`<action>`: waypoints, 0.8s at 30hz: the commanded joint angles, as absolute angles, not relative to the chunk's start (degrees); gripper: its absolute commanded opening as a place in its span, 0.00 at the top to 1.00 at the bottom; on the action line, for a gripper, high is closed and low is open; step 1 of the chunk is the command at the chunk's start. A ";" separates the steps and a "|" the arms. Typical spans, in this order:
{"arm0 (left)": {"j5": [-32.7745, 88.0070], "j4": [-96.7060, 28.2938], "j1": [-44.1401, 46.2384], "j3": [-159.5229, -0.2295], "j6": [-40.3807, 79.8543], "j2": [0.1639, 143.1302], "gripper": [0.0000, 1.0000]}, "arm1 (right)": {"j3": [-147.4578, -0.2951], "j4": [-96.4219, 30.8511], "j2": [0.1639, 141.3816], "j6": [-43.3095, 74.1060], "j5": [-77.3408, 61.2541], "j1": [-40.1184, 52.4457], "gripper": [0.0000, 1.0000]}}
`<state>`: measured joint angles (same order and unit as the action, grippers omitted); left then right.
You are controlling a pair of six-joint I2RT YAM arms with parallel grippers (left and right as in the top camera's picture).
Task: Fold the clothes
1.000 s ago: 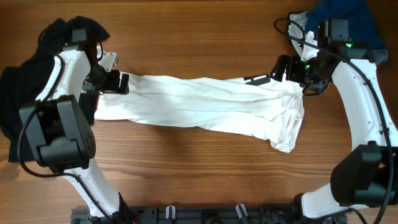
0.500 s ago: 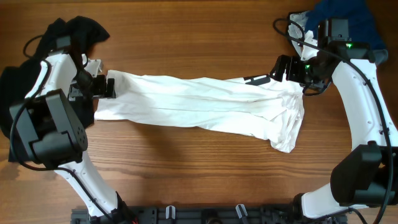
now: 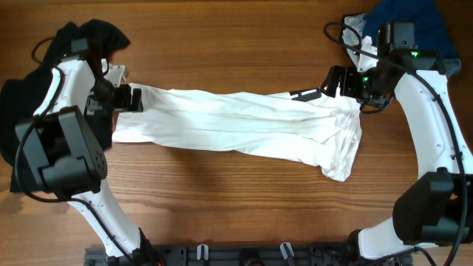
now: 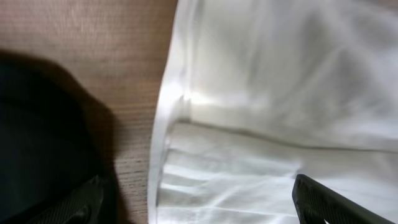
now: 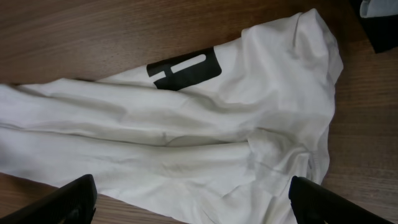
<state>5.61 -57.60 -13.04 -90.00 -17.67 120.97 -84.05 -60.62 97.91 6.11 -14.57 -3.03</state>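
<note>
We see a wooden table (image 3: 236,44) from above, with two white robot arms reaching in from its left and right sides. A long white garment (image 3: 236,129) lies stretched across the middle of the table, bunched into lengthwise folds, its right end wider and crumpled. A black garment (image 3: 18,103) is heaped at the left edge, behind the left arm and just beside the white one's left end. A navy garment (image 3: 410,18) sits in the far right corner, apart from the white one. The left claw (image 3: 135,98) hovers at the top left corner of the white garment; its wrist view shows its fingers spread wide over the hem, gripping nothing. The right claw (image 3: 331,80) sits at the top right edge of the white garment, also spread wide and holding nothing. A black block letter (image 5: 183,68) shows on the fabric below the right claw
</note>
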 commanded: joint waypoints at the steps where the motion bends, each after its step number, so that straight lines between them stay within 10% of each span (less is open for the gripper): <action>1: 7.77 -58.63 -11.33 -91.98 -17.89 120.14 0.02 | -84.64 -60.47 97.71 4.49 -14.68 -2.85 0.00; 24: 10.02 -57.63 -12.86 -91.83 -19.25 123.17 0.08 | -84.64 -60.53 97.71 4.47 -12.49 -2.85 0.00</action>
<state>8.08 -57.84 -12.82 -91.22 -19.18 121.21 -84.05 -60.77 97.91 5.04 -13.30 -3.03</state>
